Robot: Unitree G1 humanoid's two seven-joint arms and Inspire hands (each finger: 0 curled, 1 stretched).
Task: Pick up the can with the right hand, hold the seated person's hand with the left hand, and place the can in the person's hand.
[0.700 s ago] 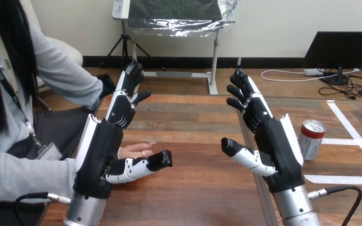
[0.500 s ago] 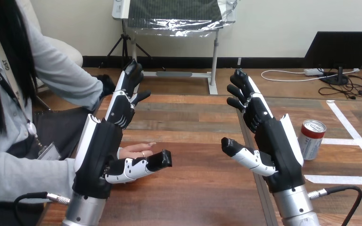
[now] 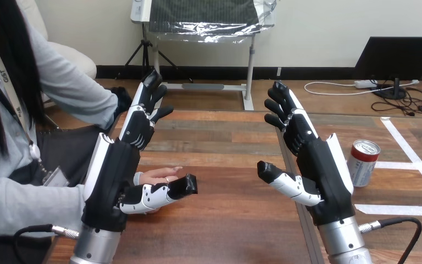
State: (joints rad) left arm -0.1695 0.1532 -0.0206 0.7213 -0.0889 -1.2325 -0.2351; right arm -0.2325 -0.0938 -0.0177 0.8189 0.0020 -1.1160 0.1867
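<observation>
A silver can with a red band (image 3: 362,162) stands upright on the table at the right. My right hand (image 3: 313,159) is raised to the left of the can, apart from it, open with its fingers straight and its thumb out to the left. At the left my left hand (image 3: 120,170) is also raised and open. The person's hand (image 3: 158,175) rests on the table just behind my left thumb, partly hidden by it. I cannot tell if they touch.
The wooden table (image 3: 225,220) has white tape lines (image 3: 406,148) at the right, around the can. The person sits at the left edge, with a second arm reaching toward the table's far left corner.
My left hand has shifted slightly to the left. The right hand, the can and the person's hand have stayed put.
</observation>
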